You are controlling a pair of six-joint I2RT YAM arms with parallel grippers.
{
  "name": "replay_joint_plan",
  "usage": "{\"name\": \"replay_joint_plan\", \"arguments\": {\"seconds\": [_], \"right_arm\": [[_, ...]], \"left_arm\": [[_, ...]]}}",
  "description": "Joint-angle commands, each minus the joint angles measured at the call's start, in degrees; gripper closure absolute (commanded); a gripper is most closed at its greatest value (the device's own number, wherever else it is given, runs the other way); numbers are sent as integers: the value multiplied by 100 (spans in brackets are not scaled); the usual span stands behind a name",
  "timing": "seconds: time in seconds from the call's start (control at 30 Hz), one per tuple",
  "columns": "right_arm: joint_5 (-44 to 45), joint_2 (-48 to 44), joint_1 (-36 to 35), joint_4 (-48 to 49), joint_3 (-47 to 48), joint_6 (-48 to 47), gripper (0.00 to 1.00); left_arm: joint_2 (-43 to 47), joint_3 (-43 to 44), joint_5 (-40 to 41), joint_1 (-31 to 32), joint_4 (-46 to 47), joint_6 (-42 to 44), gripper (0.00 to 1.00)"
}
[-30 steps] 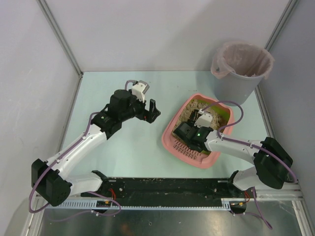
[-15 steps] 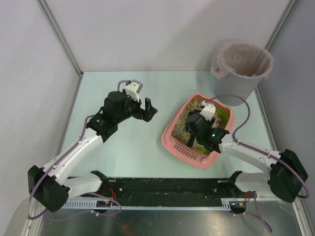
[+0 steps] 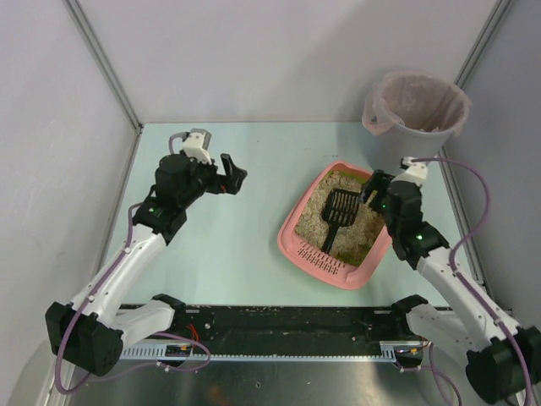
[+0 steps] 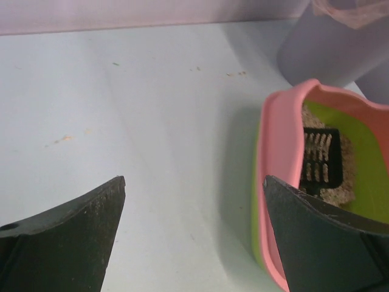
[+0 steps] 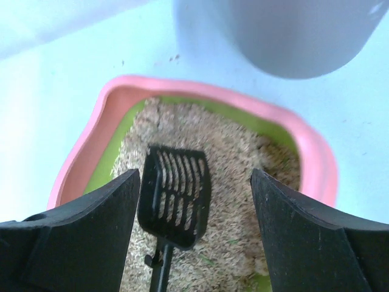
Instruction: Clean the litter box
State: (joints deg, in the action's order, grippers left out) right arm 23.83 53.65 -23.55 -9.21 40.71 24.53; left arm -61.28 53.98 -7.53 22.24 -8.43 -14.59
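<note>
The pink litter box (image 3: 297,222) with yellow-green lining and beige litter sits right of centre; it also shows in the left wrist view (image 4: 281,182) and the right wrist view (image 5: 85,152). A black slotted scoop (image 3: 337,215) lies in the litter, also seen in the right wrist view (image 5: 176,198) and the left wrist view (image 4: 320,159). My right gripper (image 3: 378,188) is open and empty above the box's right side. My left gripper (image 3: 230,178) is open and empty over bare table left of the box.
A grey round bucket (image 3: 414,118) lined with a pinkish bag stands at the back right, just beyond the box. Grey walls with metal posts enclose the table on the left, back and right. Small litter crumbs lie on the table (image 4: 237,73).
My right gripper has let go of the scoop, left it lying in the litter, and pulled back up and right. My left arm has drawn back to the left, away from the box.
</note>
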Motion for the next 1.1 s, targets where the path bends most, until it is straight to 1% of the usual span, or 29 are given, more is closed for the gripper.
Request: {"name": "replay_joint_plan", "arguments": {"seconds": [0.0,0.13,0.17,0.2,0.3,0.33,0.4,0.43,0.57,0.6,0.87,1.07], "right_arm": [[-458,-714,674,166,-45,-546,22],[-468,-1277,1018,139,-45,-880,22],[-407,-1391,1028,165,-45,-1063,22],[-319,-1566,1028,183,-54,-1152,22],[-73,-1935,1019,454,-133,-1591,21],[6,-2024,1010,690,-194,-1714,21],[60,-2174,1019,859,-344,-2004,21],[112,-2279,1019,1199,-379,-2066,21],[192,-2368,1019,1501,-432,-2286,21],[209,-2359,1019,1527,-432,-2330,21],[288,-2385,1028,1580,-432,-2418,21],[279,-2412,1028,1519,-432,-2383,21]], "left_arm": [[283,-45,138,-422,376,-273,0],[660,-132,278,-475,631,209,0],[783,-290,374,-475,753,289,0],[1088,-387,410,-475,1077,447,0],[1669,-791,454,-475,1631,641,0],[1793,-949,480,-475,1738,659,1],[2057,-1064,620,-475,1940,720,0],[2110,-1152,665,-475,1985,729,0],[2199,-1188,744,-475,2038,747,0],[2208,-1188,892,-466,2038,730,1],[2199,-1249,1087,-466,2064,879,0],[2164,-1258,1148,-475,2064,835,0]]}}
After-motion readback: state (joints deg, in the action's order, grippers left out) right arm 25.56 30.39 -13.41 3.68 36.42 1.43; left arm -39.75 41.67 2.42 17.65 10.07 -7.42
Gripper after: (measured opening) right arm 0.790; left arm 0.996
